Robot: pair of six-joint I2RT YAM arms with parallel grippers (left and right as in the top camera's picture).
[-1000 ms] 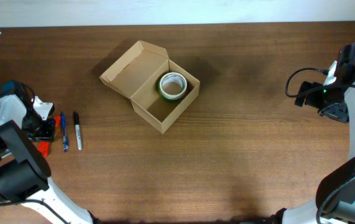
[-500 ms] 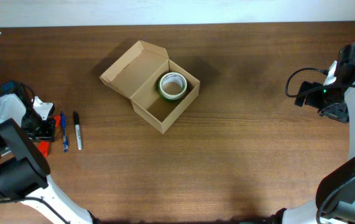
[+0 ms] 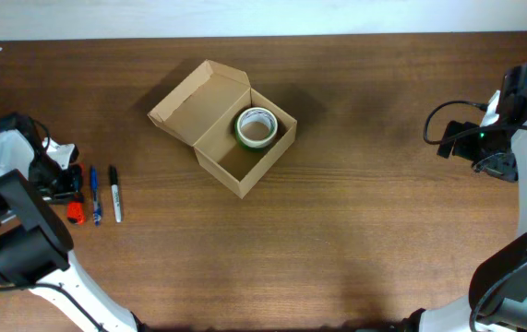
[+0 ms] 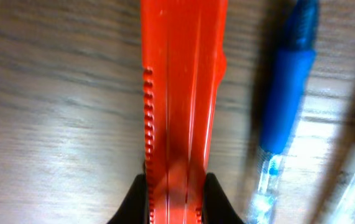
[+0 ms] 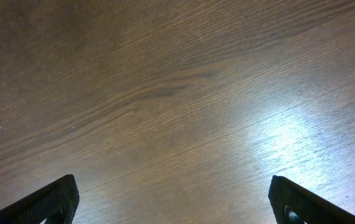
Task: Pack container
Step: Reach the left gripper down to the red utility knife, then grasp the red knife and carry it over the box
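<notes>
The container, a tan cardboard box (image 3: 217, 164), stands open at the table's middle back with its flap lid (image 3: 194, 101) folded out to the left. A green tape roll (image 3: 257, 127) lies inside it. My left gripper (image 3: 60, 189) is at the far left edge, shut on a red box cutter (image 3: 76, 214). The left wrist view shows the jaws (image 4: 176, 194) pressed on both sides of the red cutter (image 4: 180, 93), low over the table. My right gripper (image 3: 452, 140) is open and empty over bare wood (image 5: 177, 199) at the far right.
A blue pen (image 3: 95, 198) and a black marker (image 3: 114, 194) lie side by side just right of the red cutter. The blue pen (image 4: 289, 93) lies close beside the cutter in the left wrist view. Both arms' bases sit at the table's front edge.
My left arm has shifted slightly back. The red cutter's end now shows closer to the blue pen. The right arm and the box have not moved.
</notes>
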